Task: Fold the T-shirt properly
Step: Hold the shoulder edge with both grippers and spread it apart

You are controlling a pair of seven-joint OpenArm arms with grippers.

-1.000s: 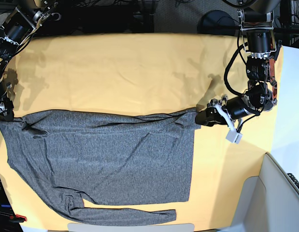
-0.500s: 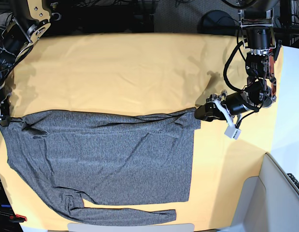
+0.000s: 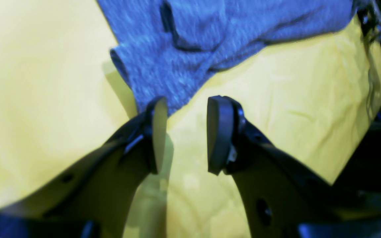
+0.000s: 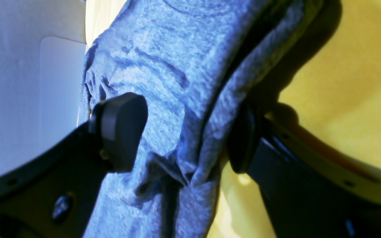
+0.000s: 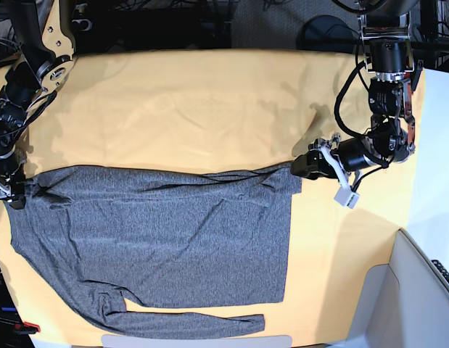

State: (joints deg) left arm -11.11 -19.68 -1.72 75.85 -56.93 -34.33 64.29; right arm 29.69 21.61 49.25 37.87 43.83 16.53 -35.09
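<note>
Both grippers sit at the far edge of the T-shirt (image 5: pixel 151 239), 1 at each end. At the base view's right, the left gripper (image 3: pixel 184 132) hovers low over the yellow tablecloth (image 5: pixel 195 109) with its 2 fingers parted and nothing between them; the shirt's corner lies just ahead, touching or nearly touching the tip of 1 finger (image 3: pixel 155 132), though the blurred wrist view does not settle which. At the base view's left edge, the right gripper (image 4: pixel 184 132) has its jaws spread wide with a bunched fold of the grey fabric lying in the gap; 1 pad (image 4: pixel 122 129) rests over the cloth and stands apart from the fold, so the jaws are not pinching it. The shirt itself lies spread flat across the near half of the table, 1 long sleeve stretched along its near edge.
</note>
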